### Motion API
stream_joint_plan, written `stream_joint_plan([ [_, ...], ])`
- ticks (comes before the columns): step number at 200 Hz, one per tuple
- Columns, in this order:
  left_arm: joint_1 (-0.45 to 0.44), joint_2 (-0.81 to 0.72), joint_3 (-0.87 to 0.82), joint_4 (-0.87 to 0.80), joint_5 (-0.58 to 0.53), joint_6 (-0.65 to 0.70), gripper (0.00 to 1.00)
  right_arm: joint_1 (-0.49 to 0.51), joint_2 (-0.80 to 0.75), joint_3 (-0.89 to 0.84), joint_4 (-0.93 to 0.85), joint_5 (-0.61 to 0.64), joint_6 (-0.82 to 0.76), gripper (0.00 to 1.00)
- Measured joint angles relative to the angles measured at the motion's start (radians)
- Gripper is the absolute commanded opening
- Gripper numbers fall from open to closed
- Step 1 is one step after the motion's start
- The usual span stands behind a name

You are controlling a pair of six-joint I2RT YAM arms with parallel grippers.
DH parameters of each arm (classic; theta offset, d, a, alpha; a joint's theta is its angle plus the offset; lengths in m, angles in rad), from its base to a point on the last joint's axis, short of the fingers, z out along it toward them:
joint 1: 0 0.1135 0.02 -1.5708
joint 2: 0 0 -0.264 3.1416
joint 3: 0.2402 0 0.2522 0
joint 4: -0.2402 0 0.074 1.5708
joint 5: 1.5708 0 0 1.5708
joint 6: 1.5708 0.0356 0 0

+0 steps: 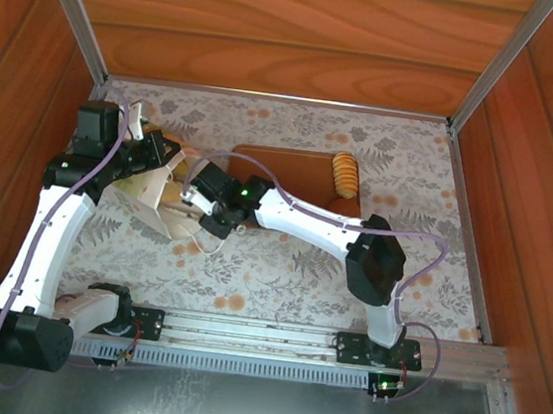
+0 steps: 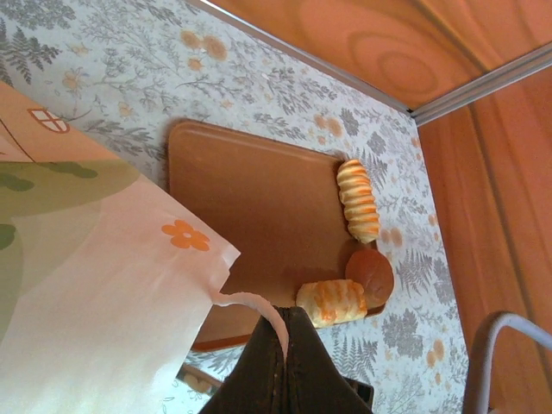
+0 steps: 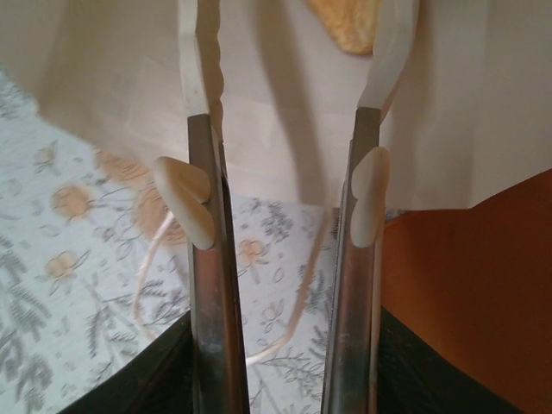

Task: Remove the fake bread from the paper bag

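Closest in, right gripper [image 3: 297, 52]: jaws spread with nothing between, pointed into the open mouth of the paper bag [image 3: 483, 103]. Just under the fingers, a loose white cord handle [image 3: 289, 332] looping over the floral table cover [image 3: 60, 259]. Deeper in, against the bag's pale wall, one golden piece of fake bread [image 3: 349, 24], cut off by the top edge, so shape hard to tell. Probably weighs next to nothing and stays rigid, being a toy pastry; needs no hard squeeze. May slip on a smooth glazed skin, so best taken across the narrow middle, one finger squarely on each side, clear of the paper. Expect thin, soft paper to crumple and drag along if snagged. To the left, left gripper [image 2: 285, 362]: jaws pressed together, pinching the bag's cord handle and seemingly holding the mouth open. Beyond the bag, on the brown board [image 2: 250, 198], already out: a striped croissant [image 2: 332, 302] just beside a round bun [image 2: 371, 276], then a ridged loaf [image 2: 358, 200] toward the far edge.
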Motion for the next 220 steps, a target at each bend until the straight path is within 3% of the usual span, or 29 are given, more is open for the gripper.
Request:
stream_joint_plan([
  [76,0.000,-0.005,0.000,-0.008,-0.008,0.000,0.00,-0.008,0.059,0.035,0.001,0.023,0.015,0.49],
  [123,0.000,-0.005,0.000,-0.010,-0.009,0.000,0.00,-0.008,0.099,0.050,-0.011,-0.003,0.024,0.39],
  [169,0.000,-0.005,0.000,-0.013,-0.010,0.000,0.00,-0.007,0.032,-0.004,-0.011,-0.001,0.022,0.27],
  [206,0.000,-0.004,0.000,-0.014,-0.015,0.000,0.00,0.005,-0.036,-0.051,-0.043,0.019,0.011,0.24],
  [220,0.000,-0.003,0.000,-0.014,-0.018,0.000,0.00,0.017,-0.041,-0.060,-0.051,0.045,0.000,0.28],
])
